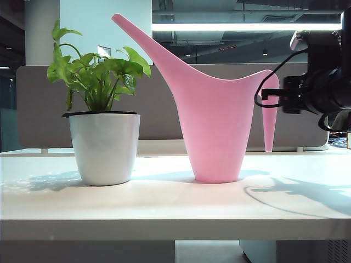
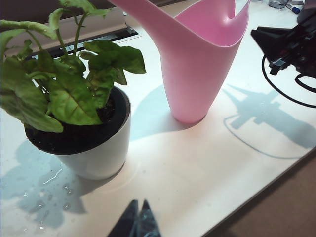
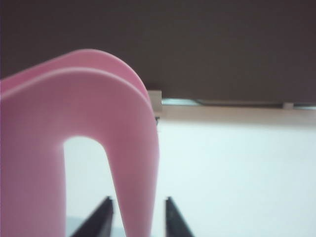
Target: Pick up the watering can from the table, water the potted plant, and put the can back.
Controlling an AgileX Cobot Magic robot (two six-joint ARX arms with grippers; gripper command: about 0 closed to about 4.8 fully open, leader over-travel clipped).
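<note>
The pink watering can (image 1: 215,129) stands upright on the white table (image 1: 164,205), its long spout slanting up over the potted plant (image 1: 104,139) to its left. My right gripper (image 1: 267,94) comes in from the right at the can's drooping handle (image 1: 269,129). In the right wrist view the right gripper (image 3: 138,200) is open, and the handle (image 3: 136,173) hangs between its fingers with a gap on each side. My left gripper (image 2: 139,203) is shut and empty above the table's front, short of the potted plant (image 2: 74,113) and the can (image 2: 197,64).
Water drops and a wet patch (image 2: 44,185) lie on the table beside the pot. A grey partition (image 1: 164,109) runs along behind the table. The table's front edge (image 2: 256,190) is close to my left gripper. A black cable (image 2: 276,91) loops from the right arm.
</note>
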